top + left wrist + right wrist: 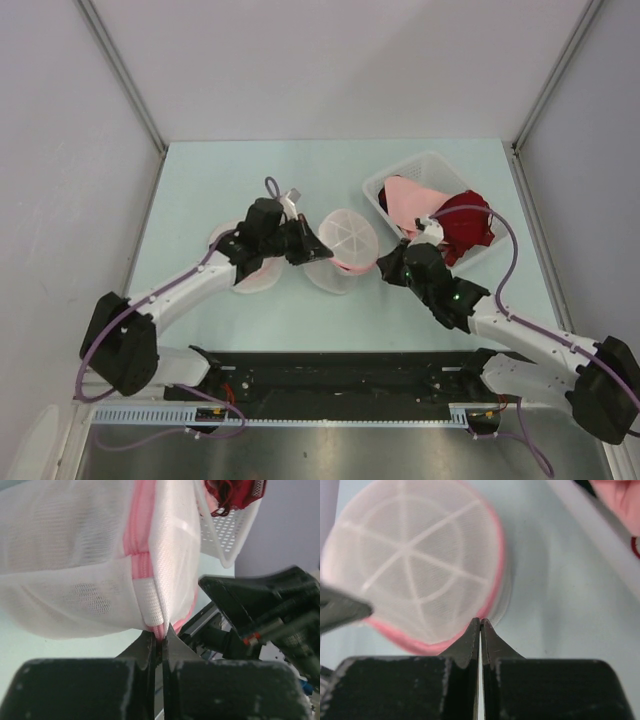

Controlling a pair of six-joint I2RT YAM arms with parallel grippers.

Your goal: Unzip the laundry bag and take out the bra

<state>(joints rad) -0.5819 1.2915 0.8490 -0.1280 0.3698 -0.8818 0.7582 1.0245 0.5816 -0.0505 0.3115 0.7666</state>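
Observation:
The laundry bag (350,236) is a round white mesh pouch with pink trim, tilted up on its edge mid-table. My left gripper (318,250) is at its left side. In the left wrist view that gripper (161,635) is shut on the pink zipper end, just under a white tab of the laundry bag (65,555). My right gripper (385,262) is at the bag's right side. Its tips (480,622) are pressed together on the pink rim of the laundry bag (415,560). The bra is hidden; nothing dark shows through the mesh.
A white slotted basket (425,162) stands at the back right, holding a pale pink garment (415,200) and a dark red garment (465,220). Pale round mesh pieces (240,275) lie flat under the left arm. Grey walls close in the table on three sides.

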